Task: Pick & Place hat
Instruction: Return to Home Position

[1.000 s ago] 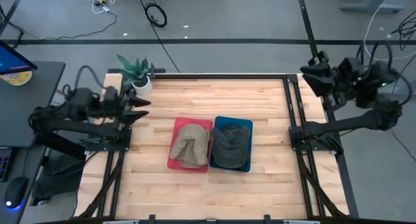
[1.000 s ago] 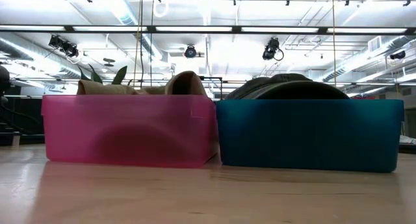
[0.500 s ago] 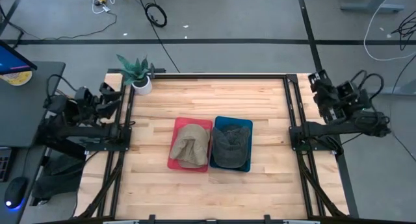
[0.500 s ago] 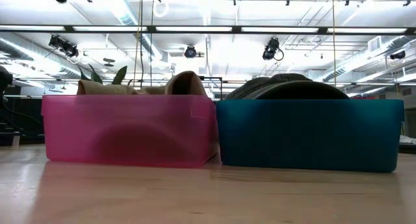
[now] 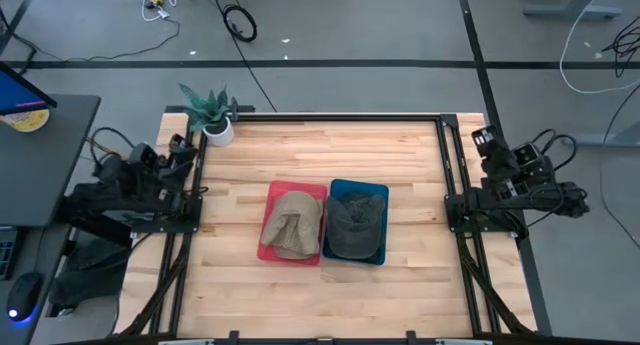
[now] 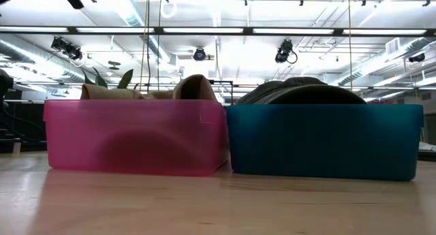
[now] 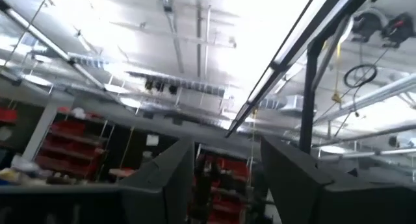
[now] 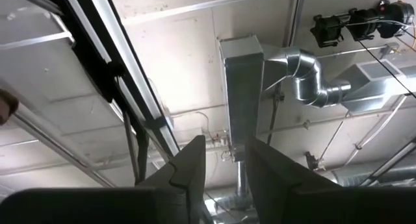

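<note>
Left gripper: the left gripper (image 5: 183, 151) sat folded in at the table's (image 5: 330, 150) left edge, aimed up at the ceiling. Its fingers were parted with nothing between them.
Plant: a small potted plant (image 5: 208, 112) stood at the far left corner, well clear of the bins.
Red bin: the red bin (image 5: 271, 189) was mid-table with the brown caps (image 5: 293, 225) heaped inside, poking above its rim.
Blue bin: the blue bin (image 5: 384, 192) was touching the red one on its right. The black cap (image 5: 352, 228) was domed up inside it.
Handling: the caps looked light and soft, with crowns likely to crumple. The stiffer brim seemed the surest place to pinch.
Right gripper: the right gripper (image 5: 487, 141) was tucked at the right edge, also aimed upward, jaws at a narrow gap and empty.
Progress: the sorting looked finished.
</note>
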Available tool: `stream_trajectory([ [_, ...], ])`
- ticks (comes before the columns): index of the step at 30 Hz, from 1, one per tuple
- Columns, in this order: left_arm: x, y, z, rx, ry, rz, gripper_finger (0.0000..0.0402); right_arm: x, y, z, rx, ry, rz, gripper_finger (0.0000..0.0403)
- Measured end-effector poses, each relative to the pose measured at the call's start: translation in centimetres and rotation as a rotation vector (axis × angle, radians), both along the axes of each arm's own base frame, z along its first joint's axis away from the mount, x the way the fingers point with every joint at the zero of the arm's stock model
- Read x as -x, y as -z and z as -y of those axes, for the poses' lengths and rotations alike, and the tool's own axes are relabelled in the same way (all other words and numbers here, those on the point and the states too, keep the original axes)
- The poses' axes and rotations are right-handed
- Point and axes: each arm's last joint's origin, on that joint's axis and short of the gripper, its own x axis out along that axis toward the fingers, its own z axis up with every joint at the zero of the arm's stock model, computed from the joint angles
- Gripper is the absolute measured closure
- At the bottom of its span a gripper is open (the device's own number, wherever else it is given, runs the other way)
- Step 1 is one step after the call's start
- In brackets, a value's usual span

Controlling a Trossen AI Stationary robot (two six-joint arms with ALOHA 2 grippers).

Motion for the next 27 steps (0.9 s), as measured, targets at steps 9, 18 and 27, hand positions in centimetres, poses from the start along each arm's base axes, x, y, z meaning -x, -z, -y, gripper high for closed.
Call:
stream_trajectory([
  [9,-1.9,3.8,0.0,0.026,0.020,0.008,0.0218,-0.2,3.2,0.0,0.004,0.008,-0.024,0.0292],
  [18,-2.5,5.9,0.1,0.058,0.047,0.040,0.0218,-0.5,5.6,0.0,-0.006,-0.025,-0.014,0.0292],
  [27,-3.2,7.3,0.1,0.102,0.068,-0.028,0.0218,-1.3,6.2,0.0,-0.044,-0.078,-0.117,0.0292],
])
